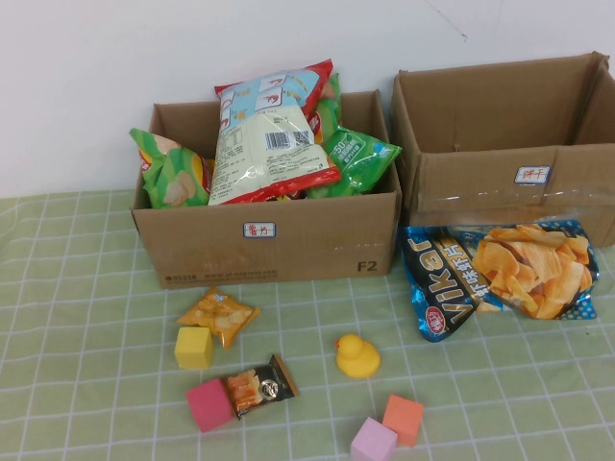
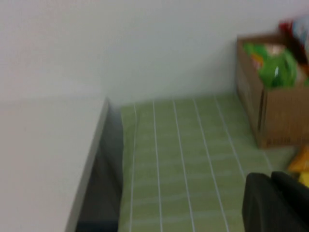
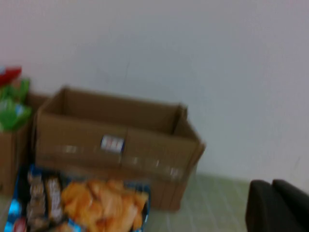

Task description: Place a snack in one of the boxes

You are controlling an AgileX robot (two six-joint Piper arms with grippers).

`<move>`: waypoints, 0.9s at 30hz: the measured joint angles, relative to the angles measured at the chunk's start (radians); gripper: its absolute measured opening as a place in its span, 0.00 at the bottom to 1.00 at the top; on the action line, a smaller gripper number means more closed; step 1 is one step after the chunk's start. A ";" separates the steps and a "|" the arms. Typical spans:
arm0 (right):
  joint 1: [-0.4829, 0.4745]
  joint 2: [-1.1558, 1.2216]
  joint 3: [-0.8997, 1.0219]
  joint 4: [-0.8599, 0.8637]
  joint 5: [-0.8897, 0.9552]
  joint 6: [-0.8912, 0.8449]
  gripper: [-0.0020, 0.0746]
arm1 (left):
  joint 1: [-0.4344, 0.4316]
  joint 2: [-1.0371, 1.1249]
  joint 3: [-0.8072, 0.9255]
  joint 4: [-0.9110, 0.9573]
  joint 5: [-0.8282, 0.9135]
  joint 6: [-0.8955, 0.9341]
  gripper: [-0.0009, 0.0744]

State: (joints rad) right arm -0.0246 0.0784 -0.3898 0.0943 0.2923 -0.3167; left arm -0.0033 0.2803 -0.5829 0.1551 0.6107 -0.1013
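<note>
On the green checked tablecloth (image 1: 77,317) stand two cardboard boxes: the left box (image 1: 267,230), heaped with snack bags, and the right box (image 1: 509,144), which appears empty. Leaning flat against the right box's front lies a large blue chip bag (image 1: 500,274); a small orange snack packet (image 1: 218,315) and a dark wrapped snack bar (image 1: 259,384) lie nearer the robot, among coloured blocks and a yellow rubber duck (image 1: 357,355). Neither arm appears in the high view. The left gripper (image 2: 277,203) shows only as a dark edge in its wrist view, off to the left of the left box; the right gripper (image 3: 277,205) likewise, facing the right box. Both claws are closed and empty. Judged by appearance, the chip bag is light, air-filled, slick and crushable; a pinch at a sealed end seam seems safest.
</note>
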 joint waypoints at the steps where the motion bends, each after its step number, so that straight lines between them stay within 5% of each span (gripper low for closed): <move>1: 0.000 0.025 0.000 -0.002 0.058 -0.003 0.02 | 0.000 0.036 0.000 -0.002 0.041 0.000 0.01; 7: 0.000 0.164 0.005 -0.004 0.258 -0.007 0.02 | 0.000 0.212 0.076 -0.036 0.063 -0.003 0.01; 13: 0.003 0.216 0.104 0.029 0.210 -0.011 0.02 | 0.000 0.423 0.101 -0.233 -0.003 0.094 0.01; 20: 0.050 0.216 0.138 0.051 0.124 -0.024 0.02 | 0.000 0.780 -0.074 -0.683 -0.028 0.504 0.01; 27: 0.059 0.216 0.138 0.051 0.116 -0.024 0.02 | -0.047 1.128 -0.338 -0.696 -0.016 0.586 0.01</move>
State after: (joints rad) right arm 0.0344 0.2942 -0.2520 0.1457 0.4080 -0.3408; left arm -0.0506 1.4079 -0.9213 -0.5413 0.5946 0.4845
